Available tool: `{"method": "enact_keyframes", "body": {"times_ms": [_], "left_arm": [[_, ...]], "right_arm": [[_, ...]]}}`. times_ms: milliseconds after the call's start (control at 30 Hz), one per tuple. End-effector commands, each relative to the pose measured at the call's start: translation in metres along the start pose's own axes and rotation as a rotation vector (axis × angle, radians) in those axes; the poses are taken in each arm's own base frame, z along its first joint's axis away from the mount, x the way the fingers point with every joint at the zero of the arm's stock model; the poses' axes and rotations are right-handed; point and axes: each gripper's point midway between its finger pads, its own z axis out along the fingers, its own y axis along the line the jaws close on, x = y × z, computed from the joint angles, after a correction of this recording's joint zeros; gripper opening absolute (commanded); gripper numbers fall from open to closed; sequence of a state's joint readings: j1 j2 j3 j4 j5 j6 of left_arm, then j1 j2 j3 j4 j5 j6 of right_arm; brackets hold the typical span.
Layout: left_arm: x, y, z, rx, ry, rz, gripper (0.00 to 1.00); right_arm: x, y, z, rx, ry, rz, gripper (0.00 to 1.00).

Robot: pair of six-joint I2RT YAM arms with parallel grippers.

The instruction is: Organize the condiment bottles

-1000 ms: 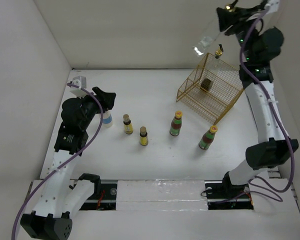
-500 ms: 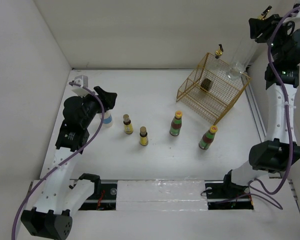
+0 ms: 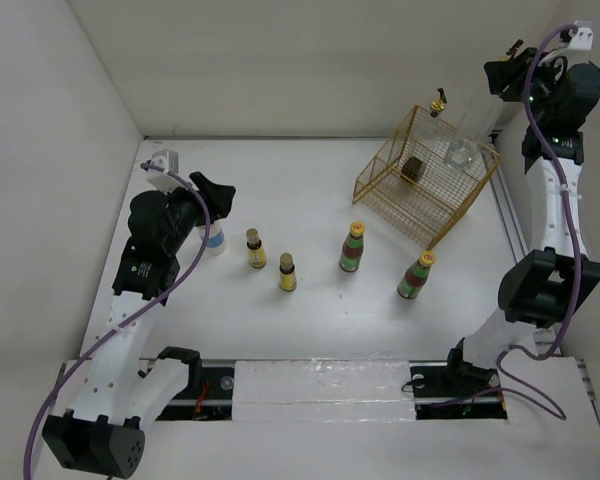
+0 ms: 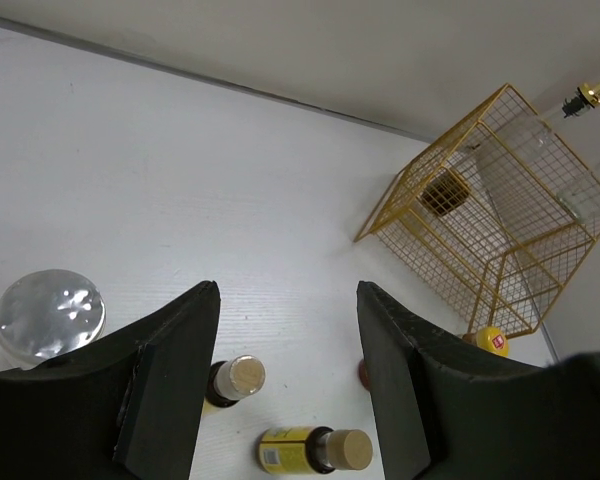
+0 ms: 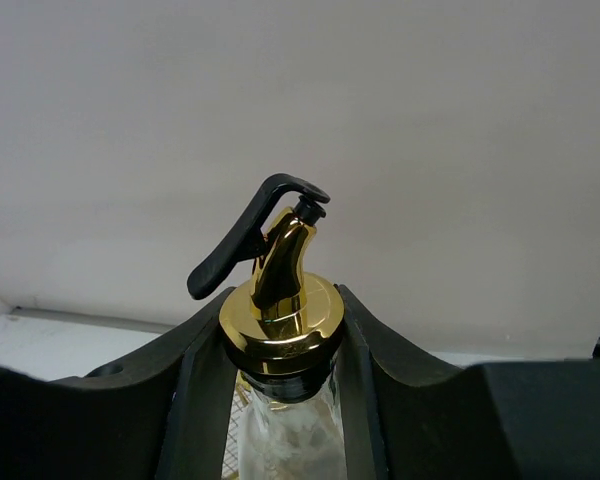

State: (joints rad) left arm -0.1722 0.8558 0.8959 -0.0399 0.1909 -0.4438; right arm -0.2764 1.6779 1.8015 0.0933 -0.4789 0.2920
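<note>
The right gripper (image 3: 504,78) pinches the neck of a tall clear glass bottle (image 3: 470,135), held tilted with its base over the gold wire basket (image 3: 380,180) in the far right corner of the tabletop (image 3: 300,190). The left gripper (image 4: 287,292) hovers spread near the left edge, just beside the white blue-banded bottle (image 4: 48,315).

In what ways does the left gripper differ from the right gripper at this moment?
The left gripper is open and holds nothing; the right gripper is shut on a clear glass bottle, just below its gold pourer. The left gripper hangs well above the table, next to the white bottle; the right gripper is raised high, by the gold wire basket. Both have black fingers.
</note>
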Motion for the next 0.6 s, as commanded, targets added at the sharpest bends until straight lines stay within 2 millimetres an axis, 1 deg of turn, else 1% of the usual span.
{"method": "enact_keyframes", "body": {"times_ms": [0, 33, 67, 133, 167, 233, 267, 300, 333, 367, 400, 433, 467, 500, 567], "left_arm": [[-0.010, -0.006, 0.002, 0.029, -0.044, 0.004, 0.53], [-0.008, -0.004, 0.001, 0.024, -0.035, 0.002, 0.53], [-0.008, -0.004, 0.001, 0.024, -0.035, 0.002, 0.53], [-0.008, -0.004, 0.001, 0.024, -0.035, 0.002, 0.53], [-0.008, -0.004, 0.001, 0.024, -0.035, 0.002, 0.53], [-0.006, -0.003, 0.004, 0.019, -0.027, 0.001, 0.53], [-0.006, -0.003, 0.004, 0.019, -0.027, 0.001, 0.53], [-0.006, -0.003, 0.004, 0.019, -0.027, 0.001, 0.53], [-0.006, -0.003, 0.004, 0.019, -0.027, 0.001, 0.53], [-0.006, -0.003, 0.004, 0.019, -0.027, 0.001, 0.53], [-0.004, -0.001, 0.006, 0.015, -0.019, -0.001, 0.53], [-0.004, -0.001, 0.006, 0.015, -0.019, -0.001, 0.53], [-0.004, -0.001, 0.006, 0.015, -0.019, -0.001, 0.53], [-0.004, -0.001, 0.006, 0.015, -0.019, -0.001, 0.53], [-0.004, -0.001, 0.006, 0.015, -0.019, -0.001, 0.53]], "right_arm": [[-0.054, 0.019, -0.004, -0.068, -0.167, -0.095, 0.16], [-0.055, 0.018, -0.001, -0.071, -0.176, -0.100, 0.16], [-0.050, 0.015, 0.002, -0.067, -0.168, -0.106, 0.16], [-0.052, 0.015, 0.002, -0.069, -0.177, -0.123, 0.16], [-0.050, 0.015, 0.006, -0.067, -0.180, -0.120, 0.16], [-0.046, 0.013, 0.006, -0.066, -0.180, -0.139, 0.16], [-0.050, 0.013, 0.006, -0.060, -0.198, -0.146, 0.16], [-0.038, 0.013, 0.009, -0.064, -0.182, -0.135, 0.16], [-0.038, 0.009, 0.007, -0.044, -0.200, -0.149, 0.16], [-0.047, 0.012, 0.004, -0.043, -0.228, -0.161, 0.16], [-0.040, 0.015, 0.004, -0.051, -0.223, -0.168, 0.16], [-0.043, 0.015, 0.002, -0.041, -0.239, -0.189, 0.16], [-0.049, 0.022, 0.000, -0.045, -0.262, -0.204, 0.16], [-0.049, 0.021, 0.000, -0.043, -0.263, -0.218, 0.16], [-0.037, 0.019, 0.001, -0.029, -0.244, -0.244, 0.16]]}}
